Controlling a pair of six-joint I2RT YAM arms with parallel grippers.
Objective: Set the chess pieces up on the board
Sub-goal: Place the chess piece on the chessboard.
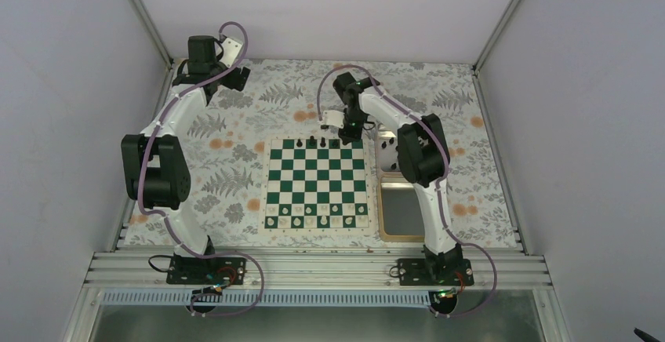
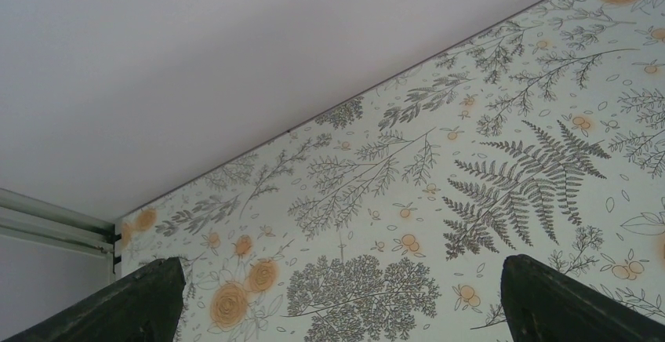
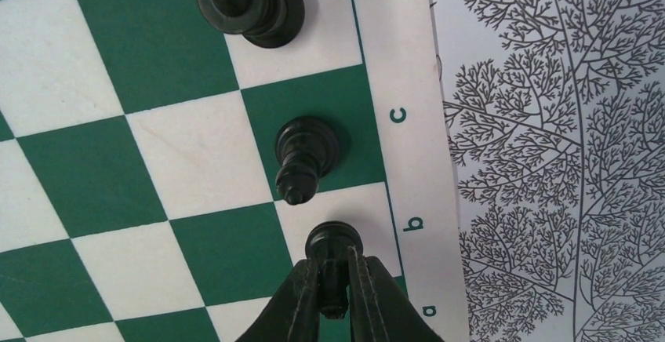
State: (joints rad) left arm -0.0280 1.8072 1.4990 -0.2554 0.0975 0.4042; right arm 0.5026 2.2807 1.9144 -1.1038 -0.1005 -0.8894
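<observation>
**Top external view:** fixed high behind both arm bases, looking down and forward over the whole board [image 1: 317, 183] and the floral table cover [image 1: 235, 154].

**Left wrist view:** low and oblique, facing the cover's far-left corner and the enclosure wall [image 2: 235, 60], off the board.

**Right wrist view:** close, straight down on the board's lettered far edge. It shares the black chess pieces [image 3: 307, 158] there with the top view.

On board [image 3: 414, 171] border: ltrs d, c, b, a.
</observation>
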